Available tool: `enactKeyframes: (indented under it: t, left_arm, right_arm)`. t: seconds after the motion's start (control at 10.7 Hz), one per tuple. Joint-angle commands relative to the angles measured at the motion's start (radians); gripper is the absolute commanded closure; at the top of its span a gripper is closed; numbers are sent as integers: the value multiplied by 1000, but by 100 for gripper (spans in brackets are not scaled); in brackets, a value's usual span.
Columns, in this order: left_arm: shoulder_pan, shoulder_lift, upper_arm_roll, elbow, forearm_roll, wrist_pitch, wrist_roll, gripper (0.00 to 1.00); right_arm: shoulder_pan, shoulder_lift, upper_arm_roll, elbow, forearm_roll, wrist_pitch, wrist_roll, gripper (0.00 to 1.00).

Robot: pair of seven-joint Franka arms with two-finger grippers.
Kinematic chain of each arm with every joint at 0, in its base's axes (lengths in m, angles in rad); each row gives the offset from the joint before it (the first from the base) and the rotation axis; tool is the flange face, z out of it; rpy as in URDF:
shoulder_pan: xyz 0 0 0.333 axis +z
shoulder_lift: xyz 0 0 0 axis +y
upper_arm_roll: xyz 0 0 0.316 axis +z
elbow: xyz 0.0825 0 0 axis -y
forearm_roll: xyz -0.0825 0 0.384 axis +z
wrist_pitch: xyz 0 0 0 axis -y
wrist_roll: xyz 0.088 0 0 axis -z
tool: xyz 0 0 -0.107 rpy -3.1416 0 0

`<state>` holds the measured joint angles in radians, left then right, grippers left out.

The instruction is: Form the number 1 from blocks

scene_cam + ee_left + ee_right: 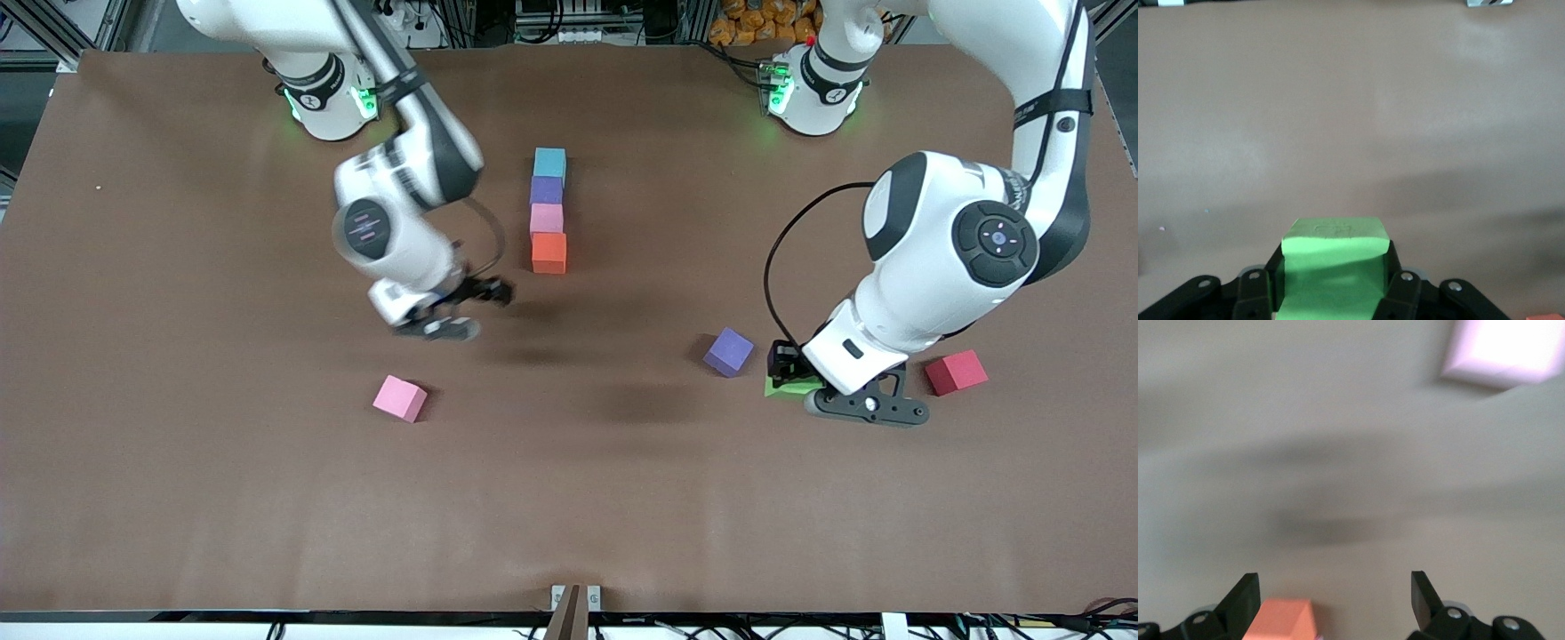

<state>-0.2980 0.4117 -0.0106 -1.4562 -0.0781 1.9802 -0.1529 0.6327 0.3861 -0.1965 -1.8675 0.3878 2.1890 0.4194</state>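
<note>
Blocks in a column of 4 already form most of the numeral's stroke near the middle of the table (178, 489): light blue block (549, 163) closest to the bases, then purple block (546, 189), pink block (546, 218) and orange block (548, 252), each touching the next.

We count 4 cubes not yet placed. A loose pink block (399, 397) lies at 7 o'clock from the column, toward the right arm's end. A loose purple block (728, 351) lies at 4 o'clock from the column. The green block (1333, 270) is held up in the left gripper, and the red block (956, 372) lies at 3 o'clock from the loose purple one.

The left gripper (1331, 287) is raised well above the table, its fingers pinching the green block from both sides. The right gripper (1331, 600) hangs over bare table between the column and the loose pink block, fingers spread and holding nothing.

We judge the task about half complete: the stroke needs extending and the remaining cubes need placing.
</note>
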Motion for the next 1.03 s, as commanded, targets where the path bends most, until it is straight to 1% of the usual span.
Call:
enactKeyframes:
  t: [0.0, 0.09, 0.19, 0.28, 0.37, 0.47, 0.56, 0.65, 0.75, 0.84, 0.93]
  left_arm:
    - [10, -65, -11, -78, 0, -8, -14, 100]
    - [1, -70, -15, -88, -8, -8, -46, 100]
    - [-12, -73, -23, -104, -8, -8, -85, 100]
    - [-13, -77, -54, -113, -6, -8, -102, 100]
    - [-18, -73, -74, -113, -6, -6, -129, 100]
    - [-16, -76, -107, -121, -6, -6, -205, 100]
    - [-16, -80, -136, -133, -6, -6, -297, 100]
    - [-16, -79, -162, -133, -6, -6, -359, 100]
    - [-16, -76, -189, -133, -8, -6, -407, 100]
    - [-19, -68, -213, -133, -15, -4, -454, 100]
    - [-27, -50, -230, -130, -15, 2, -467, 100]
  right_arm:
    - [-166, 29, 17, 36, -12, -28, 10, 0]
    - [-217, 69, 17, 80, -12, -34, 6, 0]
    - [-270, 104, 17, 143, -13, -78, -4, 0]
    - [-292, 129, 17, 209, -15, -148, -26, 0]
    - [-306, 126, 17, 241, -26, -188, -83, 0]
    - [-315, 96, 17, 243, -74, -190, -179, 0]
    - [-320, 50, 20, 242, -195, -192, -311, 0]
    - [-337, 10, 29, 242, -289, -202, -394, 0]
    - [-382, -22, 63, 242, -306, -225, -405, 0]
    - [-448, -62, 109, 234, -308, -245, -410, 0]
    - [-479, -105, 120, 232, -308, -262, -412, 0]
